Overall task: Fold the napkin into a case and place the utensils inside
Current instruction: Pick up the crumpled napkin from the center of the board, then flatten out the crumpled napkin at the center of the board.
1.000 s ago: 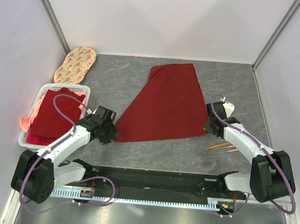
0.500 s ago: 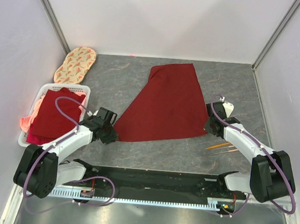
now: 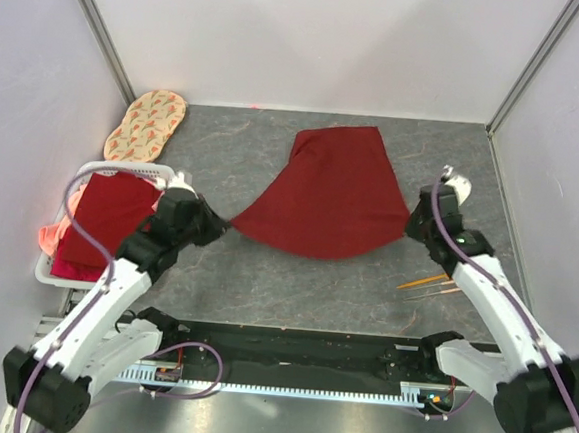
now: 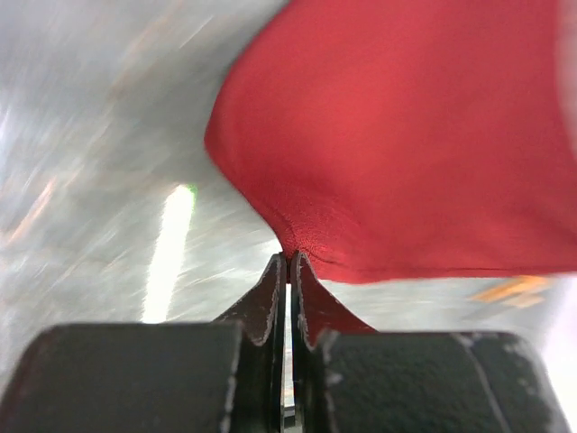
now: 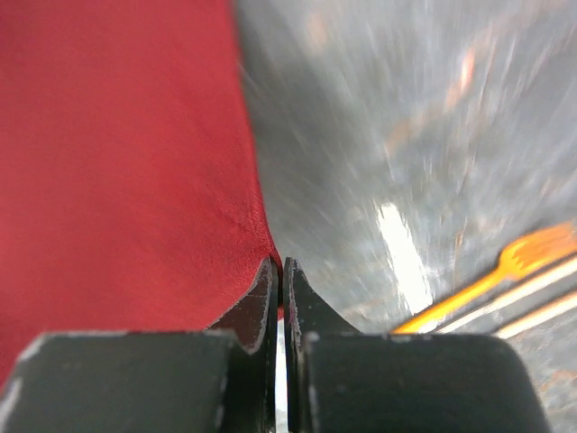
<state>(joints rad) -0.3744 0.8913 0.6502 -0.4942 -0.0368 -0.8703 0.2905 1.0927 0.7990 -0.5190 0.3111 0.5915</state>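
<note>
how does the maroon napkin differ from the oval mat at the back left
The napkin is plain dark red; the oval mat is beige with a red-orange pattern. The napkin is pinched at two corners, by the left pincer and the right pincer; the mat is untouched. The napkin looks clearly larger than the mat. The mat sits on the grey table; the napkin's front edge is lifted off it.

The napkin point(image 3: 326, 194) is plain dark red. The oval mat point(image 3: 144, 123) is beige with red-orange motifs; the fork point(image 5: 532, 252) is orange-gold.
</note>
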